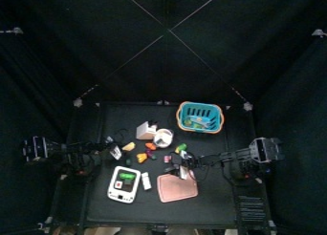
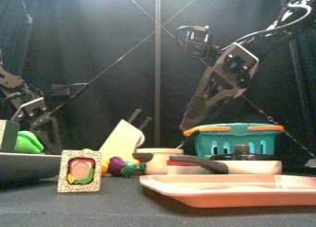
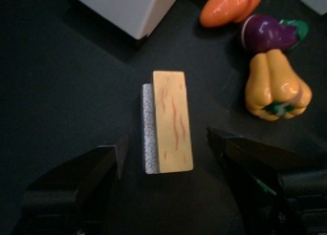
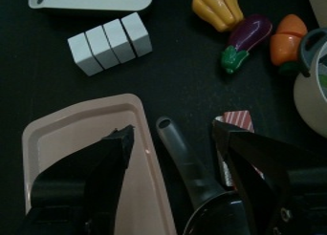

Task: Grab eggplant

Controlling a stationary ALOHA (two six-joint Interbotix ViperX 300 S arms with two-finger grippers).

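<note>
Hovering over the pink tray (image 4: 76, 172) and a dark pan handle (image 4: 179, 162), the right gripper (image 4: 173, 143) had its fingers spread wide, holding nothing. Past the handle the eggplant (image 4: 243, 40) lay free on the worktop (image 4: 166, 86), between a yellow pepper (image 4: 217, 5) and an orange vegetable (image 4: 289, 36), white blocks (image 4: 109, 43) off to one side. Left gripper (image 3: 166, 148) hung over a wooden-topped sponge block (image 3: 170, 119), fingers released, eggplant further out.
</note>
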